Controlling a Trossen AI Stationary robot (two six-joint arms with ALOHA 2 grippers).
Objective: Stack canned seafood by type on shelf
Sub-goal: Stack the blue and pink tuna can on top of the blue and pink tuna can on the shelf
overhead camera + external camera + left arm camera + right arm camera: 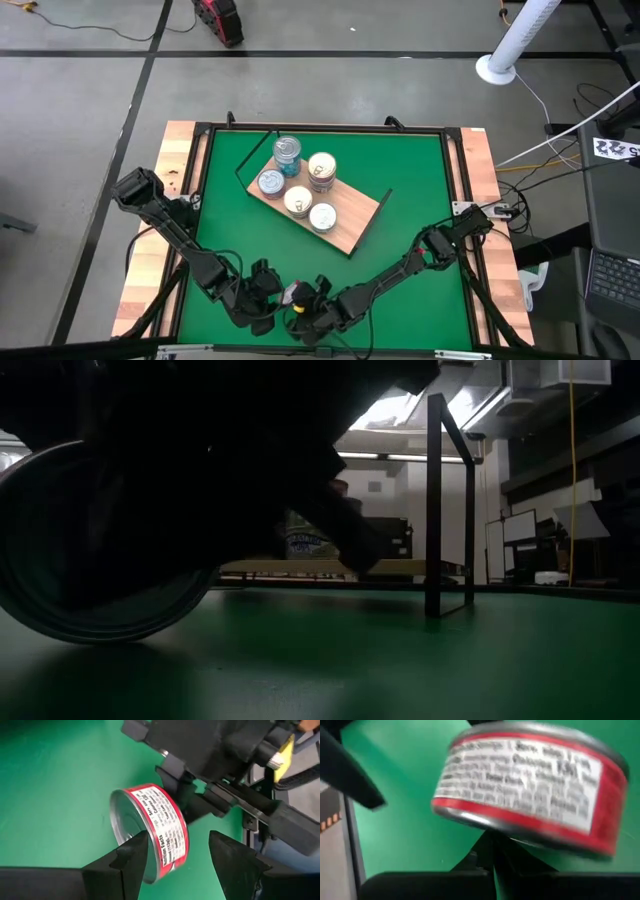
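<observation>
Red-label tin (150, 832): at the high view's bottom centre, on edge between both grippers, likely a handover
Right gripper (182, 795): seemingly clamps it
Left gripper (177, 852): fingers spread around it
Shelf (350, 222): upper centre, five tins

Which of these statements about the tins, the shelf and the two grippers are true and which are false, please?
1. Five tins stand on the shelf. True.
2. A red-labelled tin sits between the two grippers near the table's front edge. True.
3. The red-labelled tin stands upright on its base. False: it is tipped onto its edge.
4. The left gripper is shut on a blue tin. False: its fingers are apart, on either side of the red-labelled tin.
5. The right gripper hovers above the shelf. False: it is down at the red-labelled tin.
</observation>
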